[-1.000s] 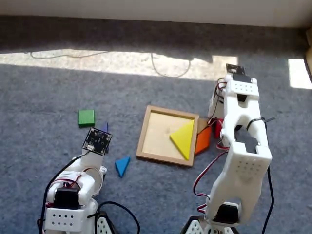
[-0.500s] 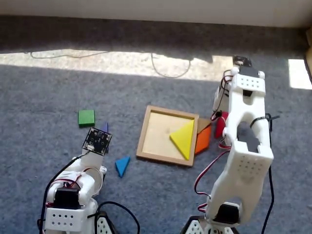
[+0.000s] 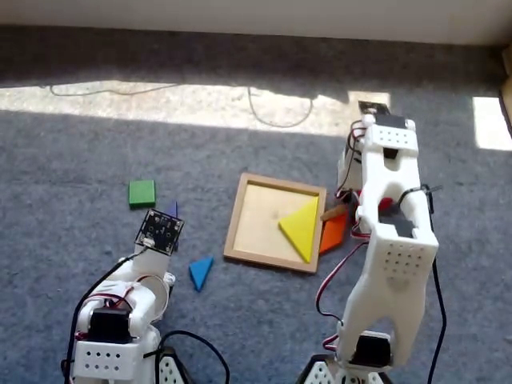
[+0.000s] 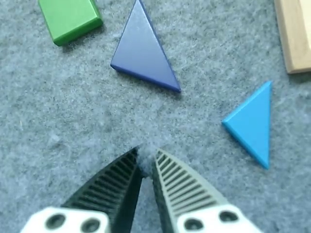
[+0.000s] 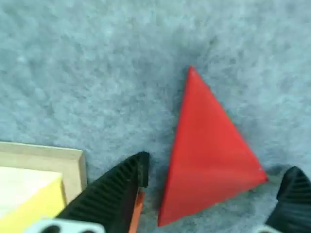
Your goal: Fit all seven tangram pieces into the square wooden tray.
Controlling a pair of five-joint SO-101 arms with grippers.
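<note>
Grey carpet (image 3: 80, 160) is the work surface, with a sunlit strip and a loose cable (image 3: 272, 120) on the far side of the tray (image 3: 234, 220). Yellow triangle (image 3: 301, 226) sits inside the tray against its right rim; bare wood shows across the tray's left half. Orange piece (image 3: 334, 232) lies just outside the tray's right rim, partly hidden under the right arm (image 3: 396, 264), which overhangs that side. Red triangle (image 5: 206, 160) lies flat on carpet just right of the tray's corner. Right gripper (image 5: 214, 174) is spread wide with one finger either side of the red triangle, gripping nothing; one finger sits in the gap between tray corner and red piece, contact unclear. Left of the tray: light blue triangle (image 4: 252, 124) is nearest its rim, dark blue triangle (image 4: 143, 51) and green square (image 4: 70, 19) farther out, all apart from each other. Left gripper (image 4: 146, 153) hangs over bare carpet left of the tray, fingers nearly together, holding nothing, on the near side of the dark blue triangle and left of the light blue one.
</note>
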